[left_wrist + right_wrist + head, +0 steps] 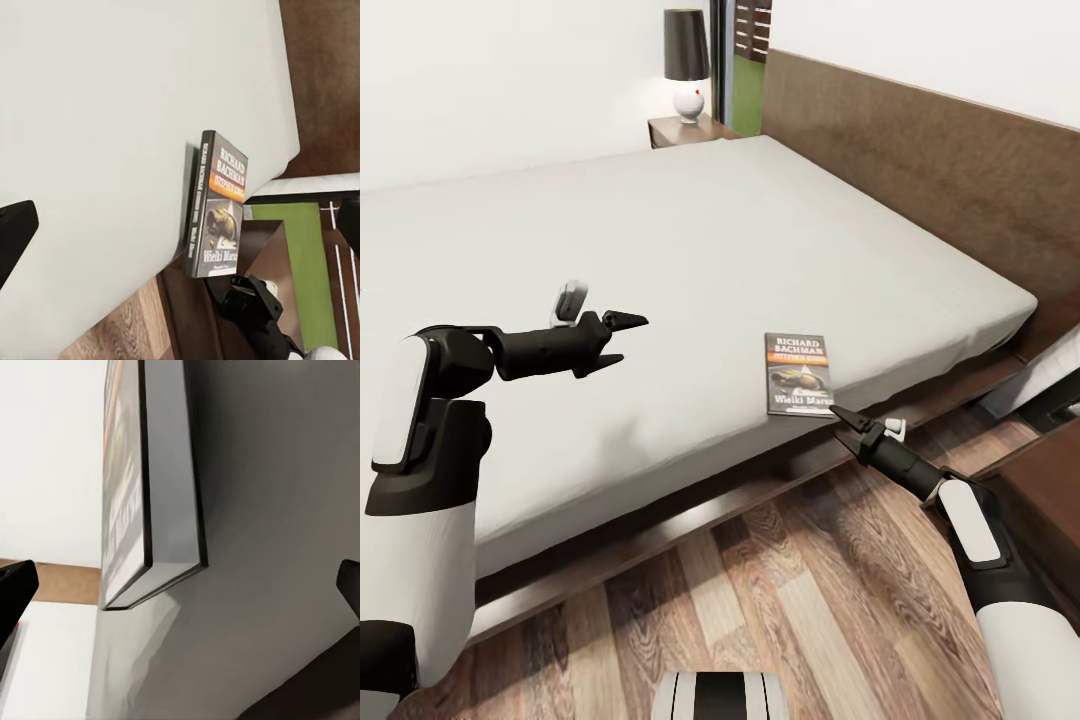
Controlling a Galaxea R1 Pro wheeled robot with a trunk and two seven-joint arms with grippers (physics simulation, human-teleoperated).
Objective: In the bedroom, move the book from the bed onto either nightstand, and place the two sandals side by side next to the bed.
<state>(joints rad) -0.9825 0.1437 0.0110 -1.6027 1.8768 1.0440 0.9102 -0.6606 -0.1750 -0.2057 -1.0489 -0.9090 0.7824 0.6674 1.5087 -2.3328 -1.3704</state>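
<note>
The book [798,374] lies flat on the bed [660,250], close to the mattress's near edge, with its dark cover and white "RICHARD BACHMAN" lettering facing up. My right gripper [846,418] is open just off the book's near right corner, at the bed's edge. In the right wrist view the book's page edge [161,472] lies close ahead between the spread fingers [13,585]. My left gripper [622,340] hovers open over the mattress, well to the left of the book [221,202]. The sandals are out of view.
A nightstand [672,130] with a black-shaded lamp [687,60] stands beyond the bed's far corner. The tall headboard [920,150] runs along the right. A dark brown cabinet [1050,490] sits beside my right arm. Wood-plank floor [780,600] lies before the bed.
</note>
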